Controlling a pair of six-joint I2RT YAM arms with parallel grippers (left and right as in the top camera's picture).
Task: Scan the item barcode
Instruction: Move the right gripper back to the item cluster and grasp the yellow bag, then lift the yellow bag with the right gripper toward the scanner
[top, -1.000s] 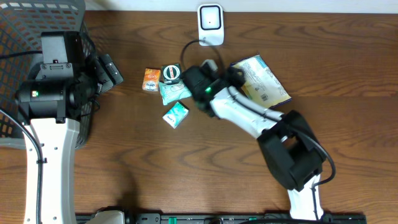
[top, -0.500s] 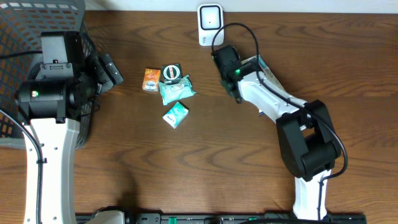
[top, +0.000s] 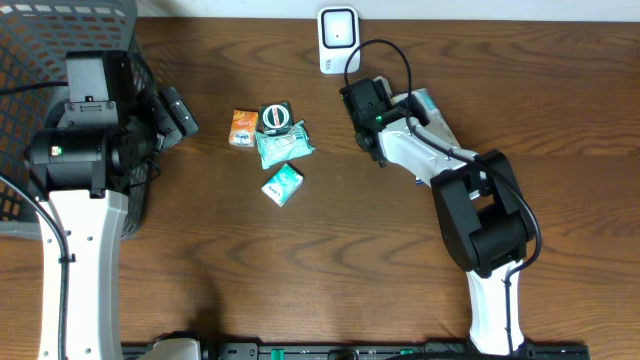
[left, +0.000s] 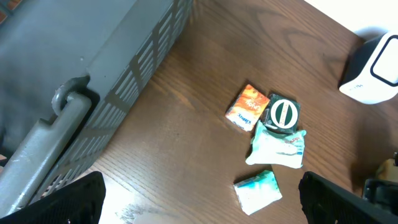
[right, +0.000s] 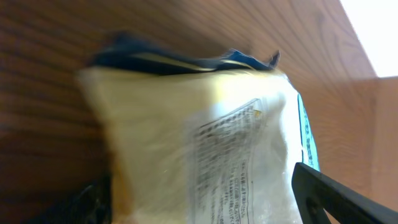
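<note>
Broadly, a dark brown tabletop (top: 300, 270) of streaked wood grain is seen, and one grey basket (top: 40, 40) with slotted walls and a rounded rim is set at its left end. Two arms are counted, both white-shelled with black joints. The left arm (top: 75, 200) is posed beside the basket, and the left jaws are spread wide with nothing between them. The right arm (top: 480, 220) is stretched toward the far edge.

One flat, crinkled plastic packet (right: 186, 124), pale yellow with fine black print and a blue edge, lies between the right jaws, which are spread wide across it. It lies near the one white, rounded scanner (top: 339, 38) and is mostly hidden by the arm from overhead.

Four small goods are clustered between basket and packet: one crumpled teal pouch (top: 283, 146), one square green-and-black pack (top: 275, 117) touching it, one orange box (top: 243, 128), and one small teal carton (top: 283, 184).
</note>
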